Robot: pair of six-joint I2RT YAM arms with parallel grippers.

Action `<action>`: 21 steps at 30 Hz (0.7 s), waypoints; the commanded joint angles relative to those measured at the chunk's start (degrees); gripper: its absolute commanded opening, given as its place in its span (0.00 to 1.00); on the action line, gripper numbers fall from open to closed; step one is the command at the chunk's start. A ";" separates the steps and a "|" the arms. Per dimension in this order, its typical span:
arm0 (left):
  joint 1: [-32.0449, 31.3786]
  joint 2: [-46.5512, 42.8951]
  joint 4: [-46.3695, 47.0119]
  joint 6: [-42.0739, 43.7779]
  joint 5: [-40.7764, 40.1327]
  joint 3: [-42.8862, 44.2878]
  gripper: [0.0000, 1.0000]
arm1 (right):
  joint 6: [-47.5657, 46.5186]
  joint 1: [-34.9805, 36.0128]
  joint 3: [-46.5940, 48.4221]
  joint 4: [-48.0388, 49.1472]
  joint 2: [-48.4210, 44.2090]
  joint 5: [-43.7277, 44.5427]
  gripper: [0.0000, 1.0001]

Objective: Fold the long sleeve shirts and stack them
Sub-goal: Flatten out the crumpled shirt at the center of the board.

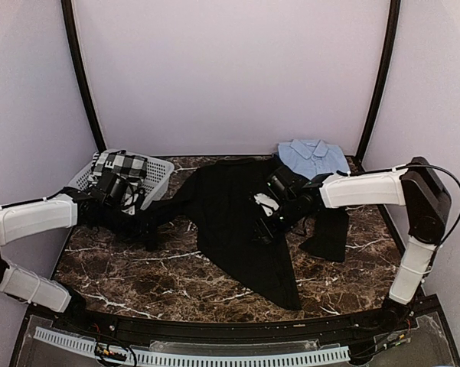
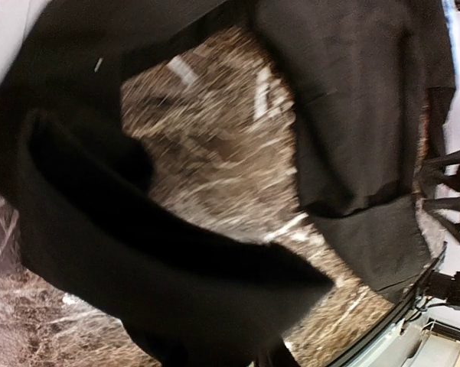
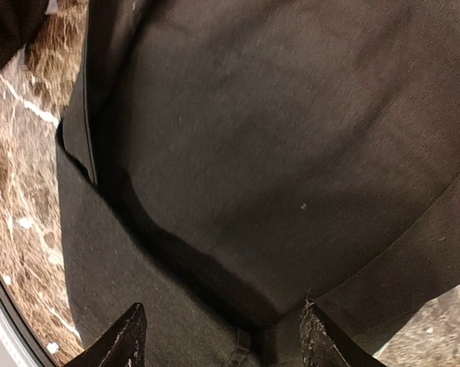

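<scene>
On the marble table [image 1: 138, 267], from the top camera, the black shirt [image 1: 237, 229] lies spread across the middle. One sleeve is drawn out toward 9 o'clock, where it meets the left gripper [image 1: 148, 226]. Dark fingers against dark cloth: they are nearly closed. The right gripper [image 1: 263, 220] is over the shirt's middle, and a second black sleeve lies at 3 o'clock under that arm. The light blue shirt [image 1: 314, 158] sits folded at 1 o'clock, just beside the black shirt's far edge. A white basket [image 1: 159, 173] at 10 o'clock holds a checked cloth [image 1: 122, 163].

The left wrist view is blurred. Black cloth fills 12, 3 and 6 o'clock around a patch of marble.

From the right wrist, the two fingertips [image 3: 128, 338] stand well apart at 6 o'clock, released, with the black shirt's cloth lying beneath the gap. Marble shows at 9 o'clock.
</scene>
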 commanded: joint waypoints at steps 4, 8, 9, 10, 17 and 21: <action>-1.74 -3.43 0.91 -1.38 0.47 6.98 0.24 | -1.02 0.93 -2.40 0.91 1.34 -2.17 0.61; -2.18 -1.76 4.35 -2.74 1.22 8.20 0.24 | -0.98 1.70 -2.63 1.07 2.03 -3.21 0.56; -2.31 -0.72 5.42 -2.94 1.36 8.72 0.24 | -0.94 1.88 -2.64 0.97 2.03 -3.38 0.54; -2.42 -0.23 6.13 -3.39 1.43 8.88 0.24 | -0.92 2.05 -2.67 0.91 1.97 -3.67 0.52; -4.78 8.70 15.01 -4.53 3.00 12.79 0.25 | -0.41 2.86 -3.43 0.70 0.13 -5.20 0.25; -7.17 17.53 17.03 -4.14 3.51 18.46 0.25 | 0.57 3.63 -3.79 0.42 -2.66 -7.68 0.00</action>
